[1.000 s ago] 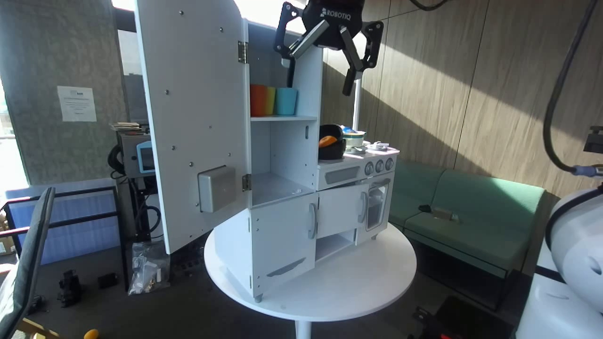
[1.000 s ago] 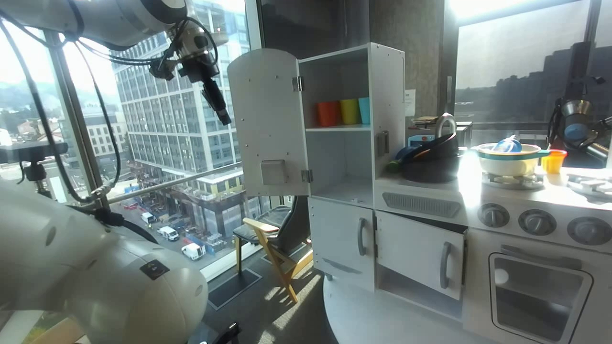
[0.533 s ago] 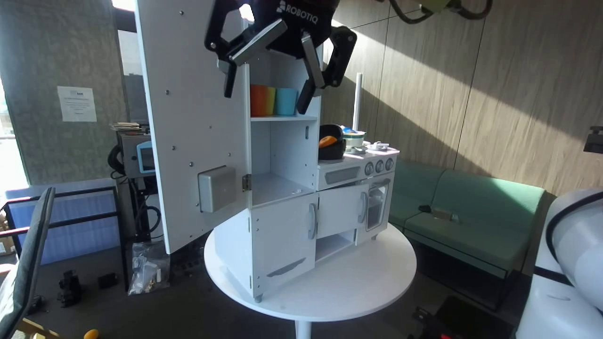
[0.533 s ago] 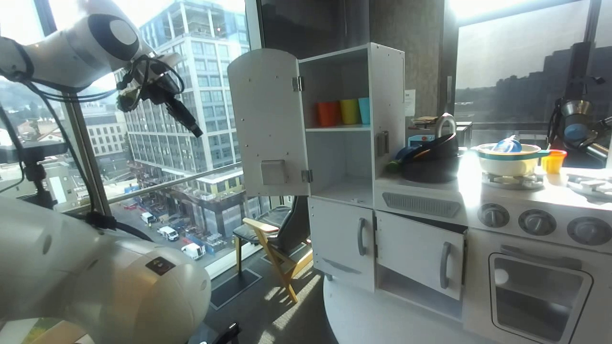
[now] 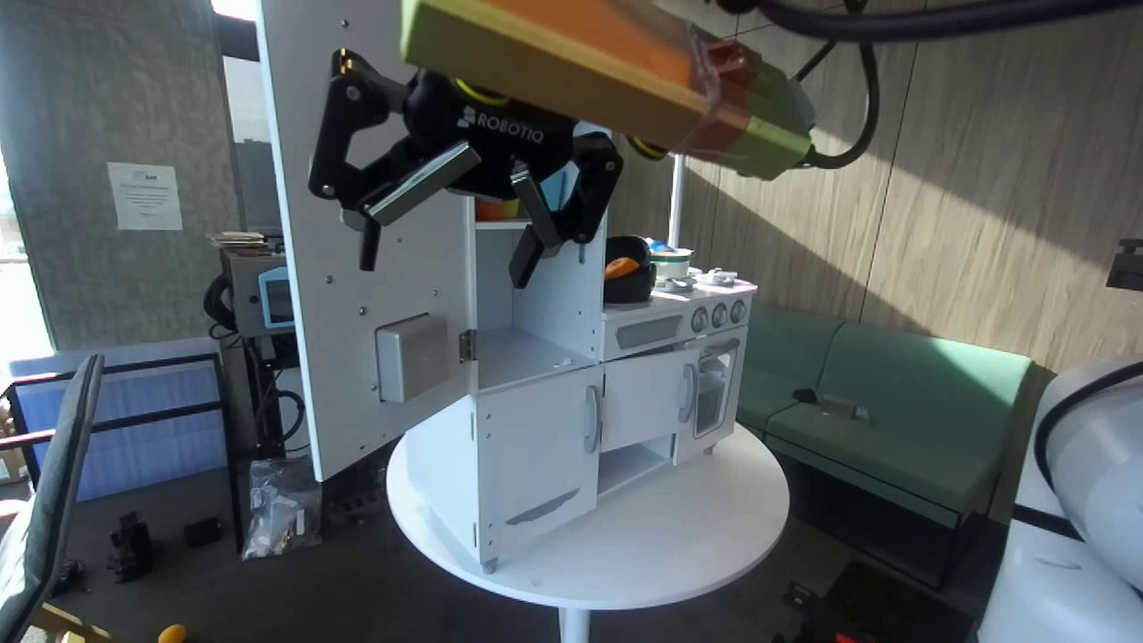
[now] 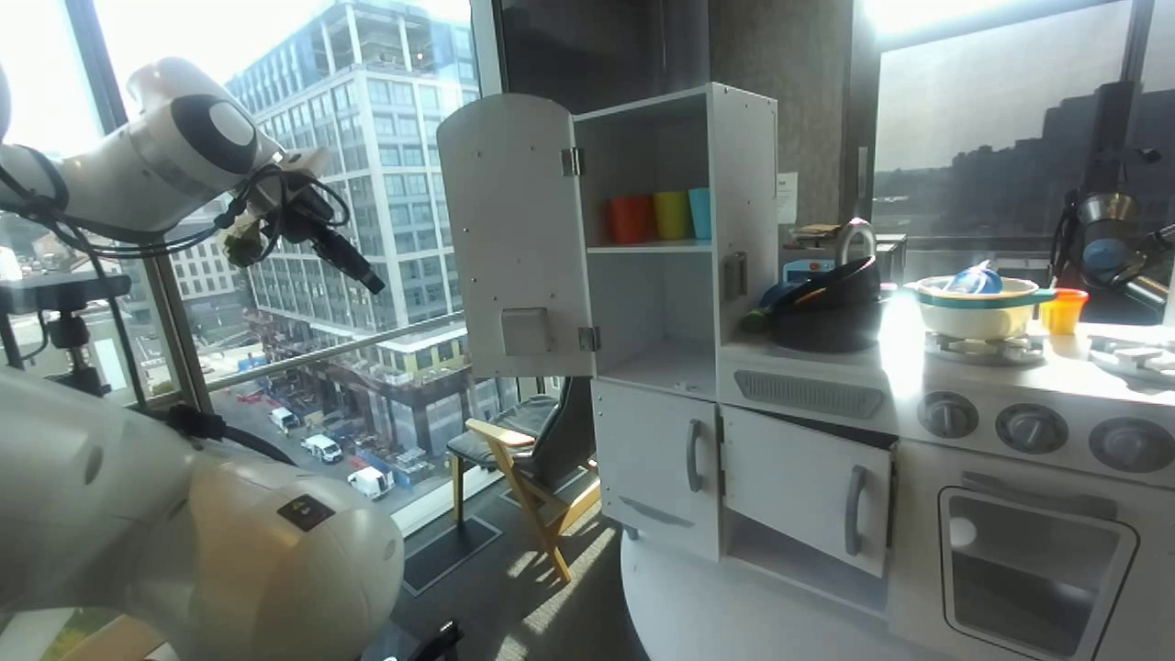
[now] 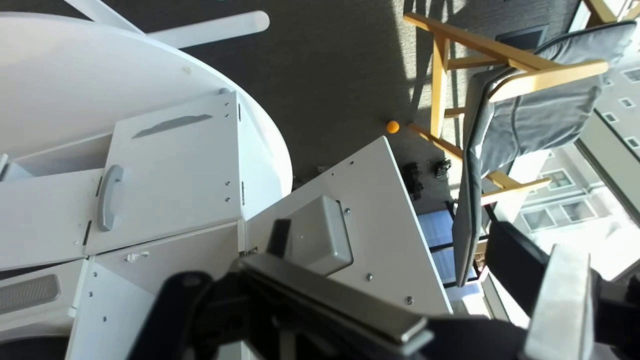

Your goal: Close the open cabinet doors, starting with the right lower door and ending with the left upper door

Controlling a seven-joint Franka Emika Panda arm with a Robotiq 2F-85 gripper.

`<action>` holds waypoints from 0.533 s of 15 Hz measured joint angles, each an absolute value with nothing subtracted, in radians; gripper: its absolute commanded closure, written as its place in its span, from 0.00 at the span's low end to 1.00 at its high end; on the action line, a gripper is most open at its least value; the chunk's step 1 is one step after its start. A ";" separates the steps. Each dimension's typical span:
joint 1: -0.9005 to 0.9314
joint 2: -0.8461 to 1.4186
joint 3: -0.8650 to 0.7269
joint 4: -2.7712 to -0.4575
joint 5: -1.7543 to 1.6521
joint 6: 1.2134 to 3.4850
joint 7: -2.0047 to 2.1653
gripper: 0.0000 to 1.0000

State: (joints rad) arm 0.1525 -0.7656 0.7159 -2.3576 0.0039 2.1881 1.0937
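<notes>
The jaws of the black two-fingered gripper (image 5: 444, 272) are spread wide, with only air between them. In an exterior view, a gap is seen between it and the tall flat white door with a rounded top (image 6: 509, 229), which is swung far out at the upper middle. The small, almost square white door (image 6: 799, 487) is seen a little open at the lower right. On a white shelf (image 6: 647, 247), a red cup (image 6: 630, 218), a yellow cup (image 6: 671, 215) and a blue cup (image 6: 700, 213) are lined up.
</notes>
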 measured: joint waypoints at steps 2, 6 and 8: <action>0.152 -0.766 0.716 -2.360 0.004 2.188 1.094 0.00; 0.154 -0.763 0.719 -2.359 0.004 2.190 1.092 0.00; 0.156 -0.747 0.735 -2.341 -0.003 2.215 1.090 0.00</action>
State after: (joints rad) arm 0.1556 -0.7473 0.7353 -2.3413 -0.0035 2.2152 1.0895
